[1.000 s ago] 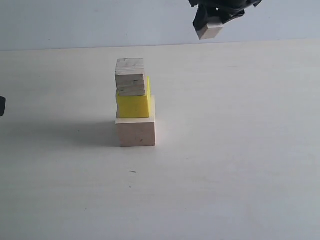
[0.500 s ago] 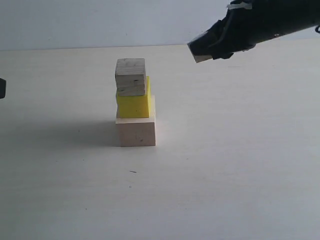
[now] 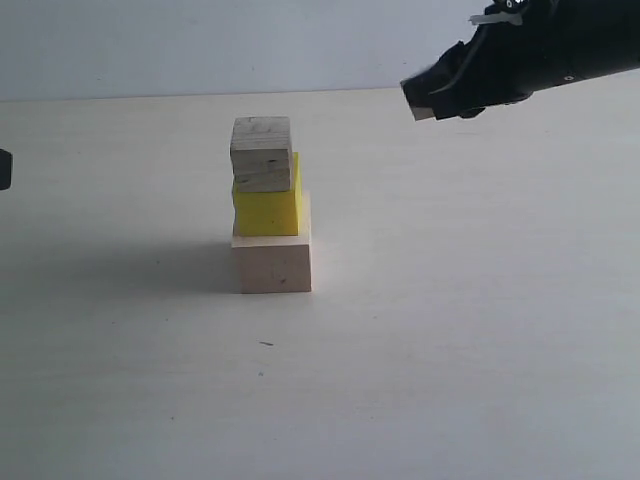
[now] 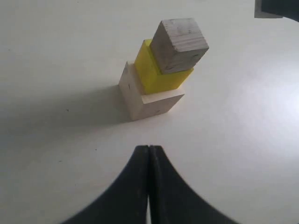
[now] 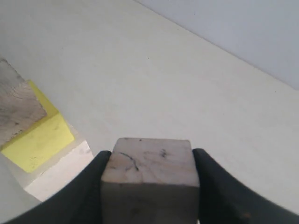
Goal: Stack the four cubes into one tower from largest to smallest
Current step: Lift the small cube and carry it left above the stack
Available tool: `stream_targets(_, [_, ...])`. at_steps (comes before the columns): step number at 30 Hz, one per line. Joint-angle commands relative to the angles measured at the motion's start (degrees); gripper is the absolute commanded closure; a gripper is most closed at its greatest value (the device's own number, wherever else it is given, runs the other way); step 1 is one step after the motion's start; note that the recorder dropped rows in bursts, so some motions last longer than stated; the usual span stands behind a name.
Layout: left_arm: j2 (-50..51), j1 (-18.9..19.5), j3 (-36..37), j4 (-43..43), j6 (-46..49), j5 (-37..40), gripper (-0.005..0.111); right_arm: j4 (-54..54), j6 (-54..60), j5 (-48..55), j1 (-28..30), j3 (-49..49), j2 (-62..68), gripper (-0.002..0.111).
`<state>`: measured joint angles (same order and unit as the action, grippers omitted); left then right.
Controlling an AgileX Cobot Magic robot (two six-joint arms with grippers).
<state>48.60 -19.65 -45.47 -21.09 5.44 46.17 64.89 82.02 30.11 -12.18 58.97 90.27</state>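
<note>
Gripping the smallest cube (image 5: 148,170), the right end effector (image 3: 424,102) hangs with the tower (image 3: 268,215) at its eight o'clock.

Three-cube tower (image 3: 268,215) left of, below fourth cube (image 5: 148,172)

The yellow cube (image 3: 267,210) looks matt and evenly painted. Base cube (image 3: 272,265) beneath it: pale, smooth bare wood. Third cube (image 3: 261,154) atop it: greyish, rough-grained wood. Small cube (image 5: 148,179): pale wood, dark scratches. Table (image 3: 450,340): matt, off-white.
</note>
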Motion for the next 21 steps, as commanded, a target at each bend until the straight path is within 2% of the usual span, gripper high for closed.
stream_targets(1, [0.13, -0.37, 0.19, 0.24, 1.67, -0.88, 0.107, 8.89, 15.36, 3.02, 0.3, 0.48, 0.47, 0.108])
stream_targets(4, [0.13, -0.37, 0.19, 0.35, 3.23, -0.88, 0.107, 16.7, 22.62, 5.36, 0.3, 2.14, 2.22, 0.108])
stream_targets(8, [0.13, -0.37, 0.19, 1.31, 3.51, -0.24, 0.107, 23.06, 26.71, 12.49, 1.3, 5.69, 5.73, 0.108])
stream_targets(18, [0.13, -0.37, 0.19, 2.78, 3.75, 6.4, 0.107, 24.31, 29.37, 38.05, 6.19, 15.91, 17.28, 0.108])
stream_targets(21, [0.13, -0.37, 0.19, 2.78, 3.75, 7.04, 0.107, 24.73, 29.38, 39.85, 6.82, 18.12, 20.05, 0.108])
